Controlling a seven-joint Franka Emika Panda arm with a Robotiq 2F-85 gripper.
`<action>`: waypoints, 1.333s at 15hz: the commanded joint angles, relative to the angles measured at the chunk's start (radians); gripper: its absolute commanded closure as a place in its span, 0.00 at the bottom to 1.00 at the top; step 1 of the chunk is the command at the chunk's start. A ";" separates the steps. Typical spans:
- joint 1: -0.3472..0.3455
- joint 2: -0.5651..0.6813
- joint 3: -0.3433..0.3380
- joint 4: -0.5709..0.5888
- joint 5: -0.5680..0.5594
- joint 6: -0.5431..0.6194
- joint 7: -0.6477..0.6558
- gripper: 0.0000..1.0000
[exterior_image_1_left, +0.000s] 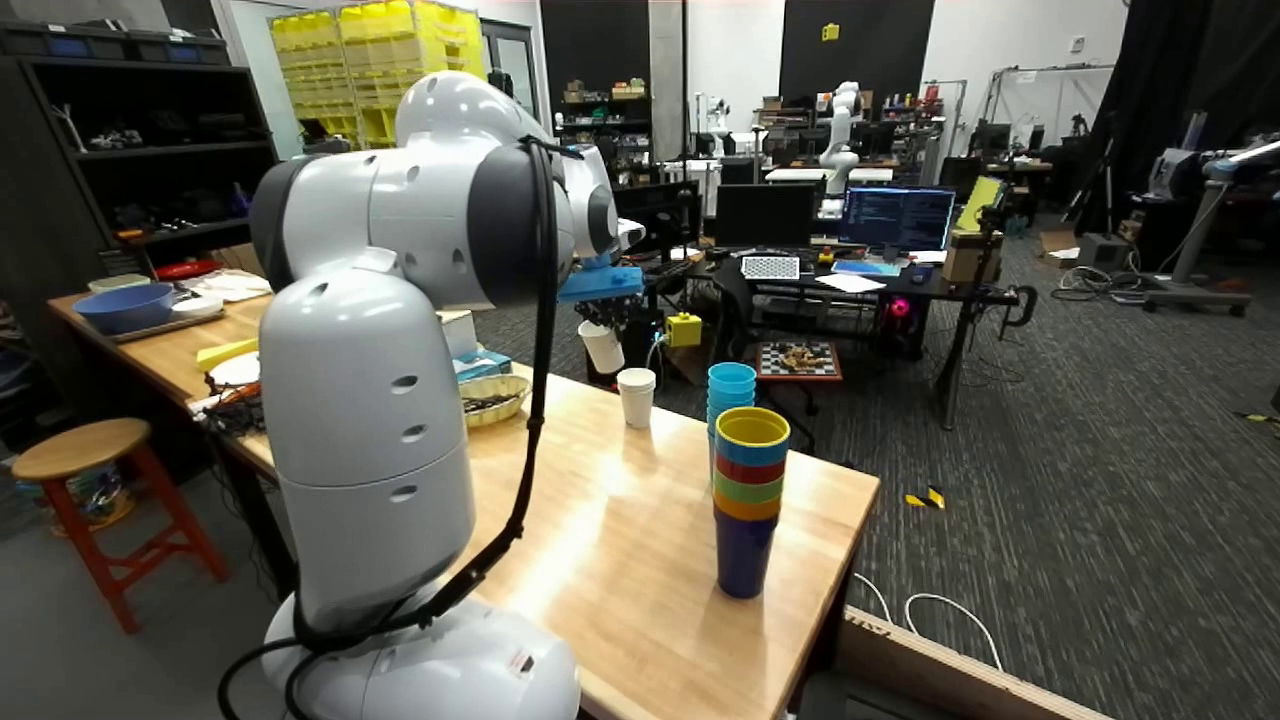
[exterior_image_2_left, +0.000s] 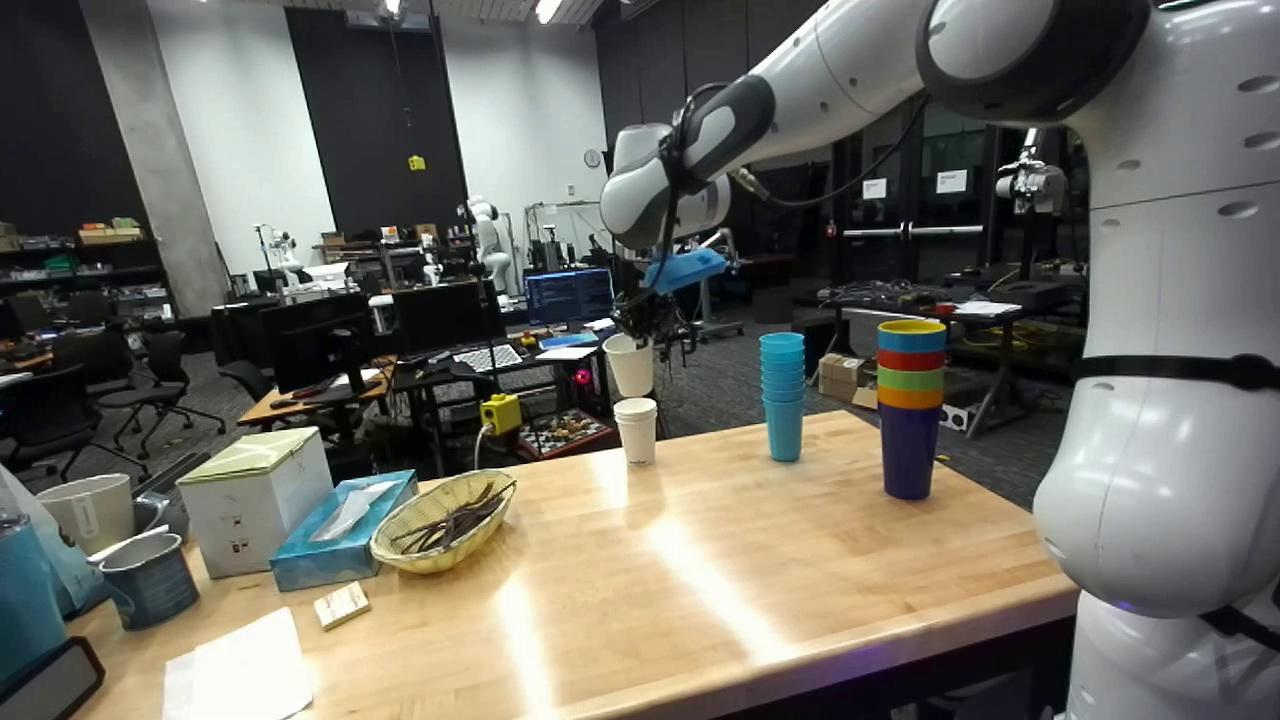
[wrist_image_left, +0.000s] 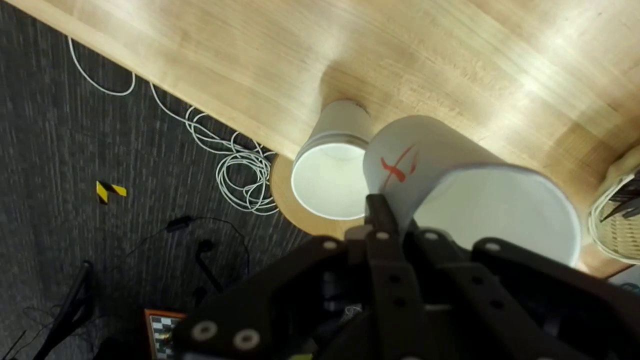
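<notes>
My gripper (wrist_image_left: 395, 225) is shut on the rim wall of a white paper cup (wrist_image_left: 430, 150) with a red mark on its side. The held cup hangs tilted in the air, its mouth facing the wrist camera. It shows in both exterior views (exterior_image_1_left: 601, 347) (exterior_image_2_left: 630, 365). A short stack of white paper cups (exterior_image_2_left: 636, 432) stands upright on the wooden table (exterior_image_2_left: 720, 560), near its far edge. In the wrist view the standing cups (wrist_image_left: 332, 180) are just left of the held cup, which partly covers them. In an exterior view the gripper (exterior_image_2_left: 638, 325) is above the stack.
A light blue cup stack (exterior_image_2_left: 783, 400) and a multicolour cup stack (exterior_image_2_left: 908, 430) stand upright towards one table end. A basket of dark items (exterior_image_2_left: 445, 520), a tissue box (exterior_image_2_left: 345, 530), a white box (exterior_image_2_left: 258, 500) and a mug (exterior_image_2_left: 150, 580) stand towards the other.
</notes>
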 joint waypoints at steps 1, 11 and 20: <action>0.007 0.068 -0.006 0.083 -0.053 0.031 0.039 0.99; 0.006 0.233 -0.057 0.236 -0.073 0.008 0.065 0.99; 0.008 0.273 -0.067 0.254 -0.053 -0.008 0.055 0.99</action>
